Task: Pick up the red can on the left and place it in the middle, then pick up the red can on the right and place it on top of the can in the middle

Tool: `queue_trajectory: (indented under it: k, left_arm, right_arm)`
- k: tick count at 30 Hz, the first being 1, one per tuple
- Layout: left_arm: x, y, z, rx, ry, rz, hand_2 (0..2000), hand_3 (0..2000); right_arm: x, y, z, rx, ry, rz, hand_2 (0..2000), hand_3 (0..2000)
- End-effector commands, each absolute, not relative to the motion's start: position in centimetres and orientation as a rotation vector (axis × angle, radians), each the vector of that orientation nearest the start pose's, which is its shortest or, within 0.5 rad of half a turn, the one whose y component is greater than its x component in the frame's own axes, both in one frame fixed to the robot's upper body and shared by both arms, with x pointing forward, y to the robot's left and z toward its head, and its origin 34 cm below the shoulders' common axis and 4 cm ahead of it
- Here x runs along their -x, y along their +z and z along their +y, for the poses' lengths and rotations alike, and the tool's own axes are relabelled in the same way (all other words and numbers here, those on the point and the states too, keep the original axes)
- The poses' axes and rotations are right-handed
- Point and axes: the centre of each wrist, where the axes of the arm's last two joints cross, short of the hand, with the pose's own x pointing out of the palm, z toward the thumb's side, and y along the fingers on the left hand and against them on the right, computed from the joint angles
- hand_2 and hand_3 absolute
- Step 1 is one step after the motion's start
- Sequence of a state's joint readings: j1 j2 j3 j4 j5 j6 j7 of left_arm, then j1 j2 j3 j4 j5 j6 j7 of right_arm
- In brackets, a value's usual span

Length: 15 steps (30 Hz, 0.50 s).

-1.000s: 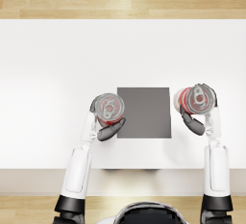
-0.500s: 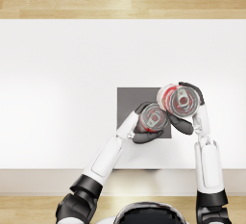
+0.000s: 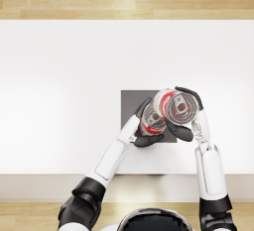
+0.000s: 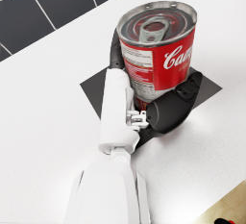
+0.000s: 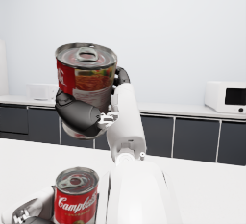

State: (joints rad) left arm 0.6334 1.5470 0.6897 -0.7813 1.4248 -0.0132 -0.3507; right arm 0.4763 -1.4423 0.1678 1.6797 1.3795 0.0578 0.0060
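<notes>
Fingers of both hands are wrapped around cans. In the head view, the left hand (image 3: 149, 126) grips the lower can (image 3: 153, 119), which sits on the grey mat (image 3: 133, 102) on the white table (image 3: 64, 86). The right hand (image 3: 186, 113) grasps the upper can (image 3: 177, 106); seen from above, it overlaps the lower can's right side and lies partly over the mat's right edge. The left arm reaches in slantwise from the lower left, the right arm comes nearly straight up from the bottom right.

In the left wrist view, the left hand (image 4: 166, 110) has its dark fingers (image 4: 188, 87) curled round the base of the lower can (image 4: 158, 50). The can stands upright on the mat (image 4: 96, 87), pull-tab lid up, red and white label facing out. The table (image 4: 43, 122) spreads around it.

In the right wrist view, the right hand (image 5: 81, 112) clasps the upper can (image 5: 86, 76) upright and well above the table (image 5: 29, 160), clear of everything below. The lower can (image 5: 75, 196) stands beneath it near the bottom edge, apart from the raised one, with the left hand (image 5: 26, 213) partly visible at its side. Behind are dark cabinets (image 5: 202, 141) and a microwave (image 5: 226, 97) on a counter.
</notes>
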Motion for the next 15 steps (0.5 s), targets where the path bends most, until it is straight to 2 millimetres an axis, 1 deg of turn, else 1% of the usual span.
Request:
queue_trajectory:
  k: [1,2,4,6,8,10,12,15]
  left_arm:
    - [-31.8,9.0,8.5,-0.359,-2.095,-0.054,0,0]
    - [-31.0,9.8,8.9,-0.370,-2.084,-0.092,0,0]
    - [-29.5,12.0,10.4,-0.331,-2.041,-0.067,0,0]
    - [-28.3,13.9,12.1,-0.314,-1.992,-0.067,0,0]
    - [-27.5,15.0,14.0,-0.304,-1.929,-0.073,0,0]
    - [-26.7,15.6,16.6,-0.296,-1.844,-0.080,0,0]
    - [-26.3,15.6,18.6,-0.279,-1.774,-0.073,0,0]
    - [-25.7,15.1,20.2,-0.254,-1.719,-0.053,0,0]
  right_arm:
    - [-29.1,27.2,-15.8,0.470,1.795,-0.496,2000,1520]
    - [-29.2,27.2,-15.7,0.467,1.797,-0.496,2000,1520]
    - [-29.3,27.2,-15.4,0.444,1.811,-0.471,2000,1520]
    - [-29.5,27.5,-14.9,0.357,1.843,-0.359,2000,1520]
    - [-29.5,27.6,-14.2,0.288,1.856,-0.279,2000,1520]
    - [-29.9,27.7,-13.4,0.252,1.882,-0.231,2000,1520]
    - [-30.4,27.2,-13.1,0.213,1.889,-0.187,2000,1520]
    - [-31.0,26.0,-12.9,0.165,1.894,-0.133,2000,1520]
